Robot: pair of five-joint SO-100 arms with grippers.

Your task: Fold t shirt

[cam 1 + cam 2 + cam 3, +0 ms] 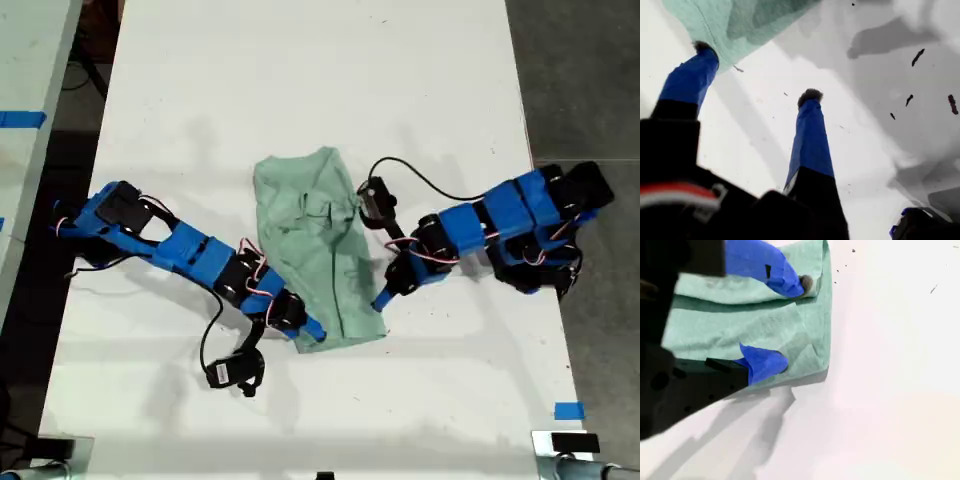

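Shirt [318, 245] lengthwise along white table [300, 80]

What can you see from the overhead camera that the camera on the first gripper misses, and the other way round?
Only the exterior view shows the whole t shirt, both blue arms, each reaching in from one side of that view, and the blue tape on the table. Only the first wrist view shows, close up, my first gripper open, one fingertip at the cloth's edge, plus dark specks on the table. Both show the green cloth and white tabletop.
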